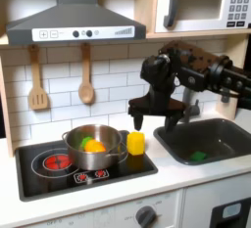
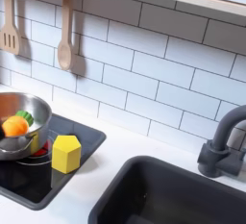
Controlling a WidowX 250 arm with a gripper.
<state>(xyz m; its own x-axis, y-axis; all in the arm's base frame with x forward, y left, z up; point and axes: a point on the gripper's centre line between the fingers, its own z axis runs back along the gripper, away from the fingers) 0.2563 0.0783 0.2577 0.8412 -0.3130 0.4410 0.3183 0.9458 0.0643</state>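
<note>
In the first exterior view my black gripper (image 1: 152, 114) hangs above the counter, just up and right of a yellow block (image 1: 135, 143). It is apart from the block, and its jaws are open. The yellow block (image 2: 65, 154) stands upright on the black stove's (image 1: 59, 176) right edge. Beside it is a steel pot (image 1: 108, 154) holding an orange piece (image 1: 94, 146) and a green piece (image 1: 84, 140). The second exterior view shows the same pot (image 2: 29, 106) with the orange piece (image 2: 14, 127) inside.
A dark sink (image 1: 230, 134) with a small green item (image 1: 199, 156) lies at the first exterior view's right. A grey faucet (image 2: 226, 146) stands behind the sink (image 2: 173, 194). A wooden spoon (image 2: 64, 36) and spatula (image 2: 10, 26) hang on the tiled wall. A hood and microwave (image 1: 201, 5) are overhead.
</note>
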